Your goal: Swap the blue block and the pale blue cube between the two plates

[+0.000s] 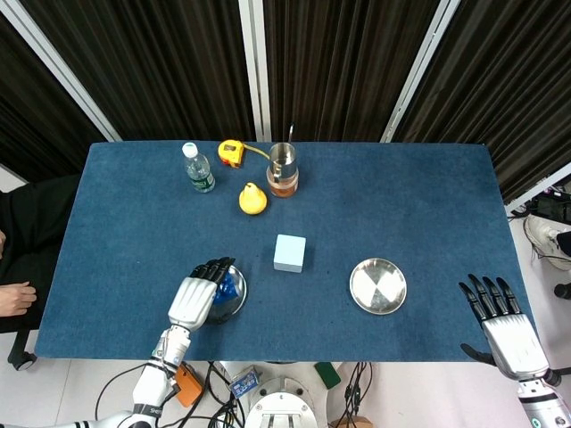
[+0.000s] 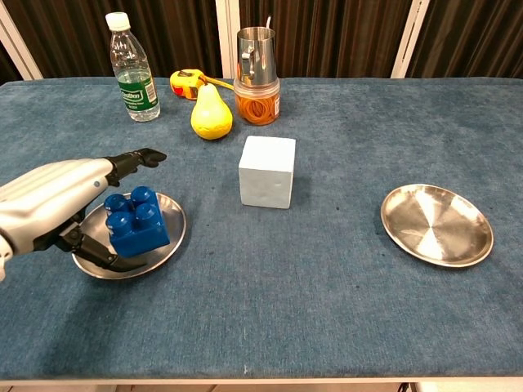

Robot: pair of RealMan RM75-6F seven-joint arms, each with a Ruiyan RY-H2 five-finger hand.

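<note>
The blue block (image 2: pixel 137 222) sits on the left steel plate (image 2: pixel 175 227). My left hand (image 2: pixel 57 204) hovers at the block's left side, fingers stretched out over it and thumb low in front, not closed on it. From the head view my left hand (image 1: pixel 201 294) covers only the left part of the block (image 1: pixel 228 283) and of the left plate (image 1: pixel 234 301). The pale blue cube (image 2: pixel 267 171) (image 1: pixel 289 252) stands on the cloth between the plates. The right plate (image 2: pixel 437 224) (image 1: pixel 377 285) holds nothing. My right hand (image 1: pixel 504 325) is spread open off the table's right front corner.
Along the back stand a water bottle (image 2: pixel 131 69), a yellow tape measure (image 2: pixel 186 82), a yellow pear (image 2: pixel 211 114) and a metal cup on an orange jar (image 2: pixel 257 73). The table is covered in blue cloth (image 2: pixel 327 286).
</note>
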